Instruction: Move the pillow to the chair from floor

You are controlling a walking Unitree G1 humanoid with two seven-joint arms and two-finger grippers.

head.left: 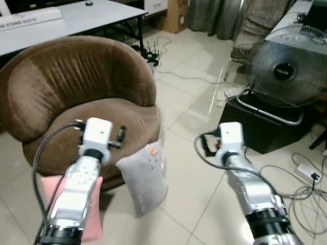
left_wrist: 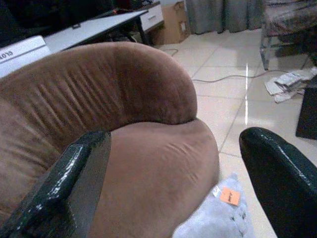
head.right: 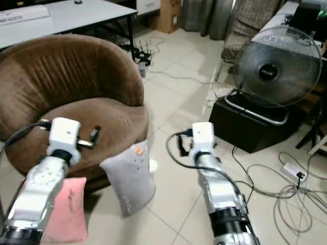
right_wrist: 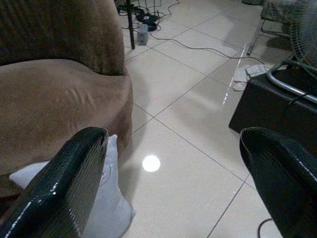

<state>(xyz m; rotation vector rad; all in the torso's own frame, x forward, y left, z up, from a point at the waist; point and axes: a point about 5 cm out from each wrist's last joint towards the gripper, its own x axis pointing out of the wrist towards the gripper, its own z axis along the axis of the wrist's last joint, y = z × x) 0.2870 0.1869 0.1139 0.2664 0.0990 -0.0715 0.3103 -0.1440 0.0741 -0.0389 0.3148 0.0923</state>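
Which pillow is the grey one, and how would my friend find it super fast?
Find the big round brown chair. Two pillows stand on the tiled floor leaning against its front. The grey pillow is the one nearer the fan, with a small orange tag at its top corner; the pink pillow beside it is partly behind the robot's left arm.

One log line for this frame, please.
grey pillow: floor, against chair | left pincer: open, empty | right pincer: open, empty
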